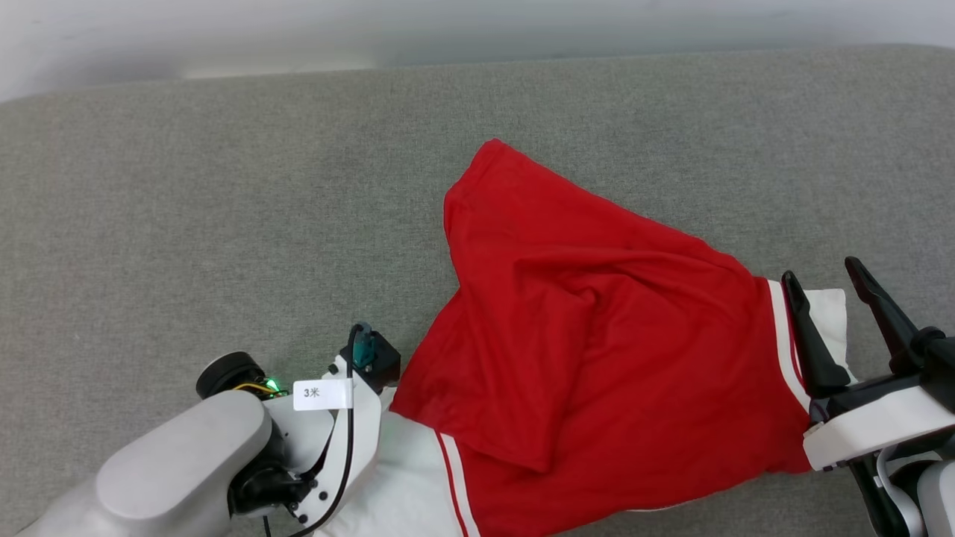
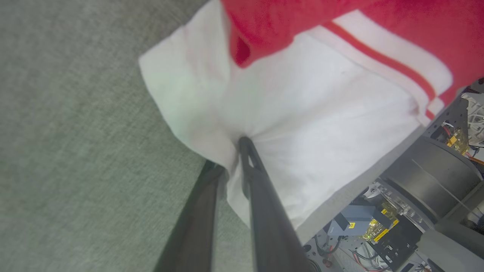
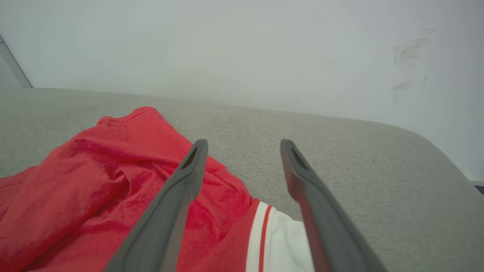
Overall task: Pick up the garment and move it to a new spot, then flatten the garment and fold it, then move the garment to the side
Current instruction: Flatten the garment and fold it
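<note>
Crumpled cloth is the worry in the head view. The garment (image 1: 597,335) lies bunched and folded over itself on the grey cushion (image 1: 224,209). It stretches from the left forearm (image 1: 186,462) across to the right gripper (image 1: 821,272), whose fingers stand wide apart over the striped trim (image 1: 780,335) and the right-side sleeve (image 1: 830,313). If only one side lifts, I judge the red body would drag and twist rather than travel flat.

In the left wrist view, the left gripper (image 2: 228,158) is clamped on the left-side sleeve (image 2: 302,124), one finger under its edge and one on top, with cloth puckering at the tips. The bite looks shallow. A pull could slip it free, or it may hold a single layer only. Off to this gripper's right, past the sleeve, sits the robot's base (image 2: 427,181), where hanging cloth might snag.

In the right wrist view, trim and sleeve lie between and below the open fingers. Closing from here may grab nothing, or red folds instead.
</note>
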Tool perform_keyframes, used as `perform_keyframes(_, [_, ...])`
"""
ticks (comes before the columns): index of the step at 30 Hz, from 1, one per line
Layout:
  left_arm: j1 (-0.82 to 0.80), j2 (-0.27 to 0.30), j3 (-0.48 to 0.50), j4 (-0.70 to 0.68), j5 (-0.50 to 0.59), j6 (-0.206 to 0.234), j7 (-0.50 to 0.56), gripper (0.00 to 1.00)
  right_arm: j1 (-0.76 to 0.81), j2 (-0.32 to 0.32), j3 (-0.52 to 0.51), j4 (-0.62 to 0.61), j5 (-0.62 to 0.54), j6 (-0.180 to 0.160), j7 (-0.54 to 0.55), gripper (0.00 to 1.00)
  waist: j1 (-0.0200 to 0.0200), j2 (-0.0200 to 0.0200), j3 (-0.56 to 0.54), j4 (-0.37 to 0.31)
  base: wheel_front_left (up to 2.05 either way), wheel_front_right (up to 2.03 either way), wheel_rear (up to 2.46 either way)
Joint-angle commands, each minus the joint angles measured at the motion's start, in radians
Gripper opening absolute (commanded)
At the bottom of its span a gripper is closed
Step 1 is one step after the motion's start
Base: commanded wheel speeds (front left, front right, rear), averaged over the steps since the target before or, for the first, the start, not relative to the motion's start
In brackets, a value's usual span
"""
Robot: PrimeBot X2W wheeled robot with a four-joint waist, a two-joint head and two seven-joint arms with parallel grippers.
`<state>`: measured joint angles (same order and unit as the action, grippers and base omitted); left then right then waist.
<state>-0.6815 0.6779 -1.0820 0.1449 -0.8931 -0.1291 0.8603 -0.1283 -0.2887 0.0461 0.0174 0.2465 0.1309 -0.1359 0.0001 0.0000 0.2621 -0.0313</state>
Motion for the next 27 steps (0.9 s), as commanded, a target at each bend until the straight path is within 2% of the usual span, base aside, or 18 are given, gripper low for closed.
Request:
perform_keyframes(1, [0.009, -0.015, -0.029, 0.02, -0.005, 0.0, -0.02, 0.0, -0.01, 0.002, -0.003, 0.006, -0.002, 0.0, -0.006, 1.0, -0.0001, 0.0, -0.011, 0.007, 0.0, 0.0, 0.0])
perform_keyframes(6, [-0.085, 0.048, -0.003, 0.038, 0.008, 0.002, -0.081, 0.0, 0.006, -0.005, -0.014, 0.011, 0.002, 0.0, -0.008, 1.0, -0.0001, 0.0, -0.038, 0.022, 0.0, 0.0, 0.0])
perform_keyframes(14, [-0.162, 0.113, 0.035, 0.139, 0.047, 0.007, -0.133, 0.0, 0.012, -0.006, -0.018, 0.004, 0.002, 0.0, -0.008, 1.0, -0.0001, 0.0, -0.04, 0.019, 0.0, 0.0, 0.0])
perform_keyframes(20, [-0.123, 0.087, 0.044, 0.264, 0.033, 0.032, -0.186, 0.0, -0.008, 0.002, -0.002, 0.016, 0.002, 0.0, -0.012, 1.0, -0.0001, 0.0, -0.025, 0.001, 0.0, 0.0, 0.0])
perform_keyframes(21, [-0.114, 0.079, 0.046, 0.284, 0.022, 0.032, -0.196, 0.2, -0.009, 0.002, 0.001, 0.02, 0.002, 0.0, -0.013, 1.0, -0.0001, 0.0, -0.028, -0.001, 0.0, 0.0, 0.0])
perform_keyframes(22, [-0.109, 0.072, 0.049, 0.297, 0.018, 0.03, -0.21, 0.89, -0.008, 0.0, 0.001, 0.024, 0.003, 0.0, -0.013, 1.0, -0.0001, 0.0, -0.033, 0.0, 0.0, 0.0, 0.0])
perform_keyframes(23, [-0.107, 0.066, 0.054, 0.306, 0.015, 0.029, -0.227, 1.0, -0.004, -0.002, -0.002, 0.028, 0.005, 0.0, -0.012, 1.0, -0.0001, 0.0, -0.039, 0.002, 0.0, 0.0, 0.0])
perform_keyframes(27, [-0.133, 0.06, 0.073, 0.338, -0.002, 0.019, -0.264, 1.0, 0.015, -0.007, -0.016, 0.037, 0.007, 0.0, -0.015, 1.0, -0.0001, 0.0, -0.072, 0.016, 0.0, 0.0, 0.0])
